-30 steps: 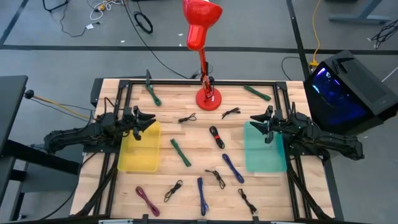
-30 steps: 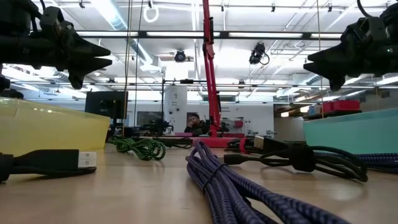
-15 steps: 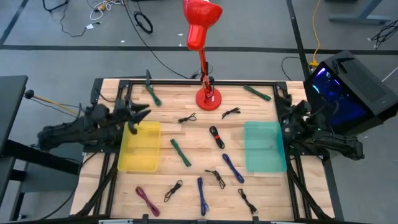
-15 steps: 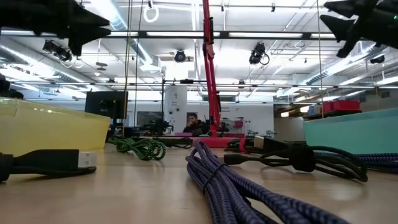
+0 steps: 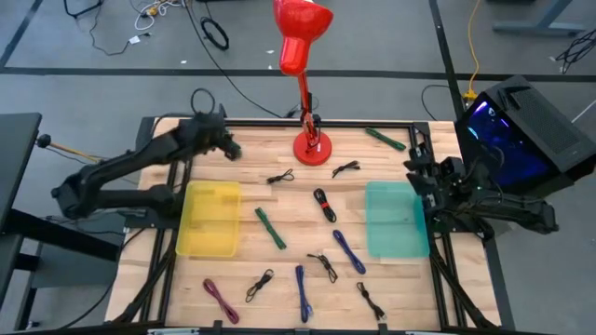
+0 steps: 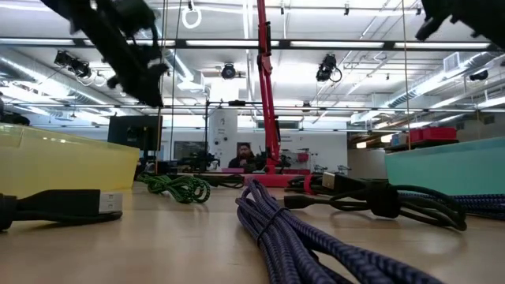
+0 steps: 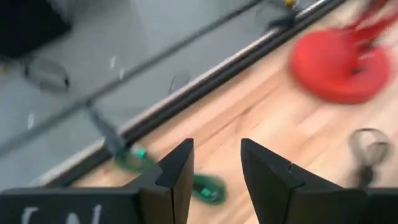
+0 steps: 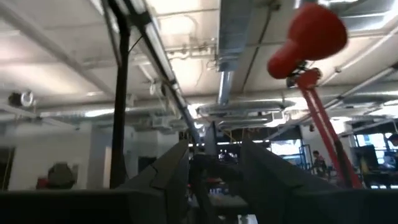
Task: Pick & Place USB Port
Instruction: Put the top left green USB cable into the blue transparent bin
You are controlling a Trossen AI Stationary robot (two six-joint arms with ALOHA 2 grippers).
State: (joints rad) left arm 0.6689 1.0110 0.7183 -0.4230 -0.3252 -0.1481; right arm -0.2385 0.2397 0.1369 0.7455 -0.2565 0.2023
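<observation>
Several coiled USB cables lie on the wooden table: a green one (image 5: 270, 228), a red-black one (image 5: 323, 203), blue ones (image 5: 349, 249), black ones (image 5: 322, 265). My left gripper (image 5: 230, 149) is open and hovers over the far-left part of the table. In the left wrist view a green cable (image 7: 208, 186) lies on the wood below and between its fingers (image 7: 216, 146), untouched. My right gripper (image 5: 411, 177) is open, pulled back at the table's right edge beside the teal bin (image 5: 396, 219). It is tipped upward, and its fingers (image 8: 216, 149) face the ceiling.
A yellow bin (image 5: 209, 219) sits on the left and the teal bin on the right. A red lamp's base (image 5: 312, 147) stands at the far middle, and its head (image 5: 301, 33) hangs over the far edge. A black frame rails the table's border. A dark blue cable (image 6: 316, 244) fills the low view.
My left arm has swung from above the yellow bin's far end toward the table's far edge and now tips down over the far-left green cable. My right arm has drawn back from over the teal bin toward the right edge and tipped upward. No cable has moved.
</observation>
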